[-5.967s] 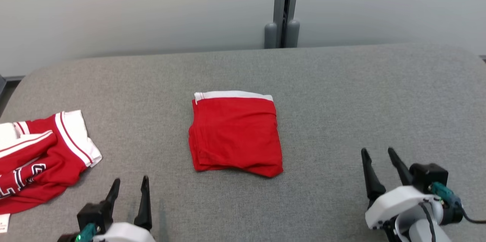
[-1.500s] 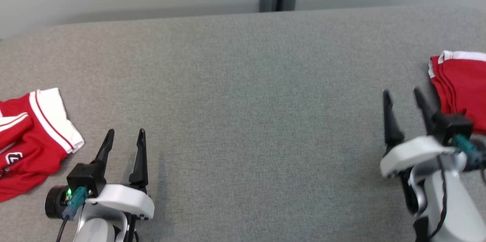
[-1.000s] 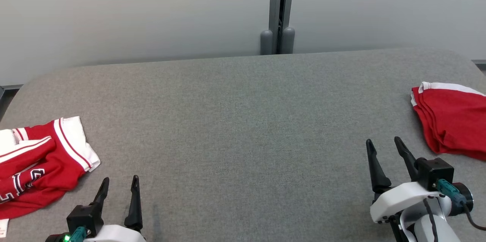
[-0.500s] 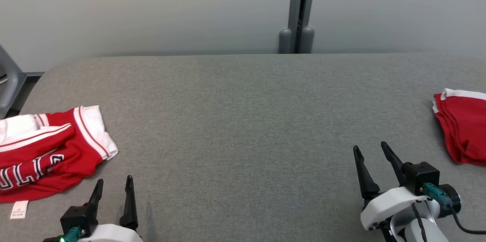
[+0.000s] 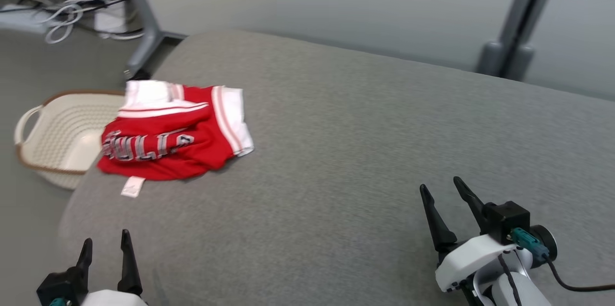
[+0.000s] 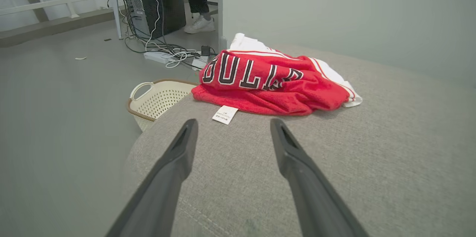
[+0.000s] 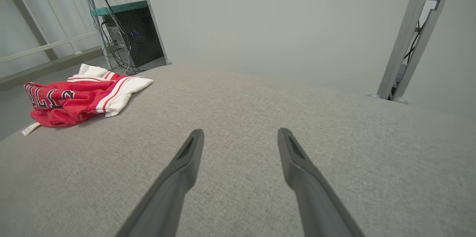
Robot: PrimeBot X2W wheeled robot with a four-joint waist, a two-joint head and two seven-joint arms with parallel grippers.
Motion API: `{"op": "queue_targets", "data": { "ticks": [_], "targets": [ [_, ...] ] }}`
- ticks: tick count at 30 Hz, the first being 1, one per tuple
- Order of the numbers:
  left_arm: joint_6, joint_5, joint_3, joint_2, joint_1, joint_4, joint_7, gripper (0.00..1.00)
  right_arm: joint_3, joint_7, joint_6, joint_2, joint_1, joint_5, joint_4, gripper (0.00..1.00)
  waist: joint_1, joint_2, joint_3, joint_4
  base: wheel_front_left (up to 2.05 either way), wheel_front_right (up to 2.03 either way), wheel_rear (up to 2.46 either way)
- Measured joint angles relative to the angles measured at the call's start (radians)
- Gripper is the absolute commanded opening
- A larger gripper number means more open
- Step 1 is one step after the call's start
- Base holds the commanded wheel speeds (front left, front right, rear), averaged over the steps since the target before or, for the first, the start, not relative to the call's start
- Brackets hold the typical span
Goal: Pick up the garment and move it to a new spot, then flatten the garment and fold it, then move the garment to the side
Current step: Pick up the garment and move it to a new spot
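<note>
Our view has swung left onto the crumpled jersey [image 5: 163, 150]: pick-up begins, left tool [image 5: 106, 238] and right tool [image 5: 439, 183] spread empty, so we judge a reach comes next

The sports garment [image 5: 163, 147] is red, with white panels edged in thin red stripes and block lettering that looks black outlined in white; its label [image 5: 132, 186] is white. The bench [image 5: 346, 152] is speckled grey. The laundry basket [image 5: 57, 126] is cream, perforated and brown-rimmed. The left hand [image 5: 106, 237] and right hand [image 5: 439, 183] are black-fingered with white bodies.
</note>
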Motion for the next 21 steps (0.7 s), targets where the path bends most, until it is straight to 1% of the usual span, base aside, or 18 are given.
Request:
{"op": "queue_targets", "data": {
  "ticks": [4,8,10,15,19,21],
  "targets": [
    [-0.01,-0.022,0.023,0.0,0.005,0.01,0.0,1.0,0.027,0.0,0.0,0.001,-0.016,0.008,0.005,1.0,0.0001,0.0,0.006,0.072,0.0,0.0,0.0],
    [-0.024,-0.034,0.034,0.0,0.007,0.015,0.0,1.0,0.037,0.0,0.0,0.001,-0.019,0.01,0.01,1.0,0.0,0.0,0.018,0.105,0.0,0.0,0.0],
    [-0.031,-0.048,0.04,0.0,0.005,0.023,0.0,1.0,0.041,0.0,0.0,0.001,-0.027,0.008,0.014,1.0,0.0,0.0,0.028,0.103,0.0,0.0,0.0],
    [-0.055,-0.084,0.043,0.0,-0.032,0.059,0.0,1.0,0.039,0.0,0.0,0.001,-0.045,-0.005,0.019,1.0,0.0001,0.0,0.057,0.072,0.0,0.0,0.0],
    [-0.08,-0.082,0.049,0.0,-0.105,0.092,0.0,1.0,0.035,0.0,0.0,0.001,-0.063,-0.036,0.015,1.0,0.0,0.0,0.092,0.044,0.0,0.0,0.0],
    [-0.092,-0.082,0.051,0.009,-0.159,0.119,0.0,1.0,0.037,0.0,0.0,0.001,-0.075,-0.053,0.011,1.0,0.0,0.0,0.114,0.03,0.0,0.0,0.0]
  ]
}}
